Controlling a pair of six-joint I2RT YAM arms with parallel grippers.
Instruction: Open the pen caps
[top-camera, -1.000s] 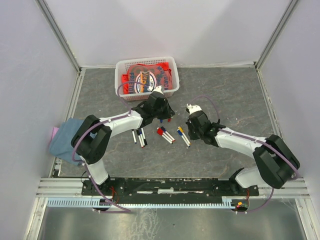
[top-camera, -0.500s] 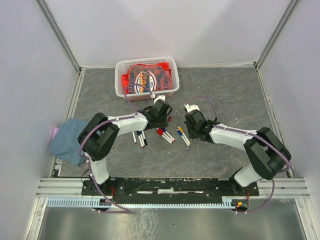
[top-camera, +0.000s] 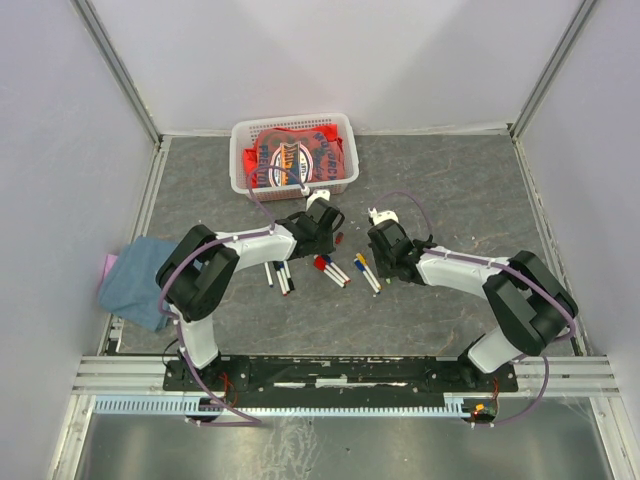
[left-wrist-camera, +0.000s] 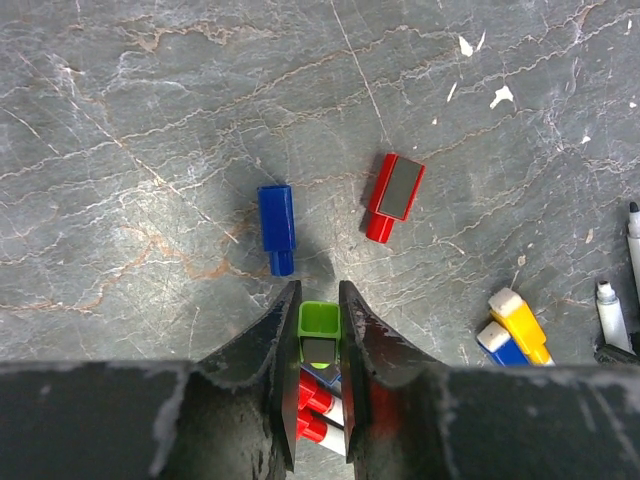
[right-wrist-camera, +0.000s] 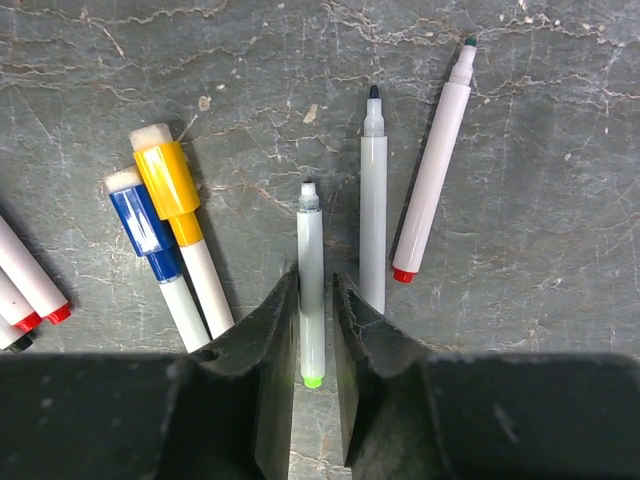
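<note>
One green cap (left-wrist-camera: 319, 322) pinched between left fingers (left-wrist-camera: 272, 345)

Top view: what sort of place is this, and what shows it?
Probably a robot test cell: left arm and right arm on a metal rail, white walls around the table, pens laid out.

bench (top-camera: 450, 180): grey stone pattern, pale veins, a few rusty streaks
basket (top-camera: 240, 160): white lattice; contents red with blue-and-white print
cloth (top-camera: 130, 280): blue, pink edge showing at far left of frame
arms: white shells, black joints, purple cables
left tool (left-wrist-camera: 319, 286): black
green cap (left-wrist-camera: 319, 325): bright green
blue cap (left-wrist-camera: 276, 225): solid blue
red cap (left-wrist-camera: 394, 193): red, grey face
yellow-capped pen (right-wrist-camera: 170, 185): yellow cap, white pad end, white barrel
blue-capped pen (right-wrist-camera: 140, 225): blue cap, white pad end, white barrel
right tool (right-wrist-camera: 316, 275): black
green-ended pen (right-wrist-camera: 311, 290): white barrel, green butt
red-ended pen (right-wrist-camera: 430, 170): white barrel, red butt, green tip
</note>
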